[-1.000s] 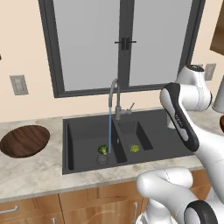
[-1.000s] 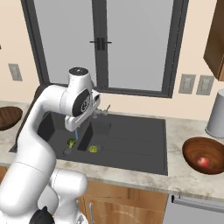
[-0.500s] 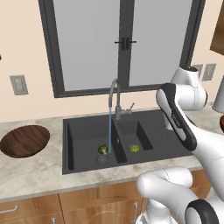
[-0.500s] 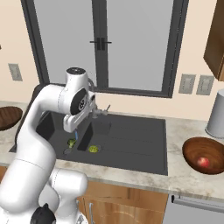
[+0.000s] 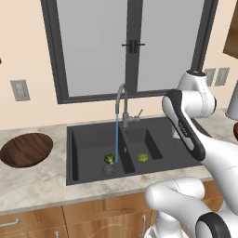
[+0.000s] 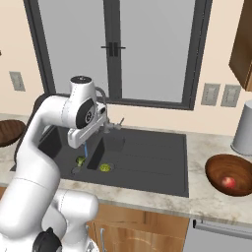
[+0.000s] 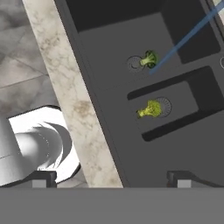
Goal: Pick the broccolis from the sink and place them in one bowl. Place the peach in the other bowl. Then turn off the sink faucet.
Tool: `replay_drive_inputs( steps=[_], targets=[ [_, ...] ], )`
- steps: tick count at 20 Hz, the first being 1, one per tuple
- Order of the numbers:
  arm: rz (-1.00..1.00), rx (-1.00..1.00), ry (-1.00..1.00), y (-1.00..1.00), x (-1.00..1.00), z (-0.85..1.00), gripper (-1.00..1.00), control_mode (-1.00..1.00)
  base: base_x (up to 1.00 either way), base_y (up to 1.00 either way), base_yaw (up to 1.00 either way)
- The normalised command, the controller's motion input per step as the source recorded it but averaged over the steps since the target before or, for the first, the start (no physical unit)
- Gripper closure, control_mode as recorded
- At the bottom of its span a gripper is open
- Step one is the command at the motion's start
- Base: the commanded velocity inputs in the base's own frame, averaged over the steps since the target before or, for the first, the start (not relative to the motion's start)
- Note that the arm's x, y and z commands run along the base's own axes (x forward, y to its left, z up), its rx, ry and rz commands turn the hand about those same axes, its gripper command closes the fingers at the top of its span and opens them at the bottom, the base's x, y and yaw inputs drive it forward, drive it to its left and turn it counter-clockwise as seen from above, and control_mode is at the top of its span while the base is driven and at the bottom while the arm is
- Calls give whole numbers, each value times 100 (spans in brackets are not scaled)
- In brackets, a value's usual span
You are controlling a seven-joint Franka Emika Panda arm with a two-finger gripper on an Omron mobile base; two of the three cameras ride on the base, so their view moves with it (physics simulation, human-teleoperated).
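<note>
my jaws wide open, gripping nothing, hanging high above the black sink [image 7: 113, 144], two broccolis [image 7: 149, 109] down there, both untouched

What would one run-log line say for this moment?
gripper: open, empty, above sink | broccolis: in basins | peach: in bowl | faucet: running

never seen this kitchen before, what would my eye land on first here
Probably the thin blue stream falling from the faucet into the black sink, with one broccoli in the left basin by its drain and another broccoli in the smaller basin beside it. Next, the white arm hanging over the sink. On the counter to the right, a peach already sits in a wooden bowl.
</note>
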Motion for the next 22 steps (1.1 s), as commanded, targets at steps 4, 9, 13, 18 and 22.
replay_drive_inputs(
  steps=[4,9,13,18,22],
  targets=[
    [0,0,9,7,7,-15,-100,-100,0,0,0],
    [0,0,18,2,18,-8,-100,-100,0,0,0],
    [0,0,20,0,9,0,-100,-100,0,0,0],
    [0,0,11,0,0,0,-100,-100,0,0,0],
    [3,0,2,0,-4,-2,-100,-100,0,0,0]
  ],
)
